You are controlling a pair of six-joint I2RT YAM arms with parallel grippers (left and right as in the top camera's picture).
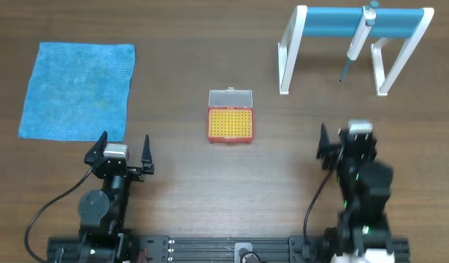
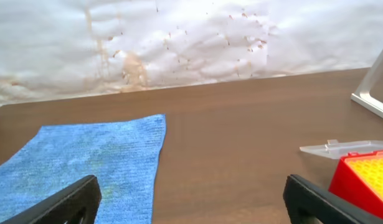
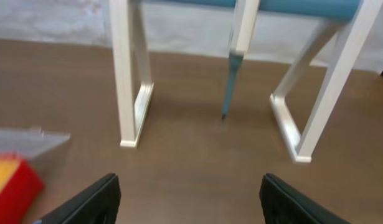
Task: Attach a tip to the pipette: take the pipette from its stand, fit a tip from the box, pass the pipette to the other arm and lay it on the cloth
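The pipette hangs on the white stand with a blue bar at the back right; its shaft points down between the stand's legs. The red tip box sits mid-table with its clear lid open; yellow tips fill it. A blue cloth lies flat at the back left. My left gripper stands open near the front left, short of the cloth. My right gripper is open at the front right, facing the stand, with nothing between its fingers.
The brown table is bare between the cloth, the box and the stand. A crinkled white sheet backs the table's far edge. The stand's white legs rise ahead of the right gripper.
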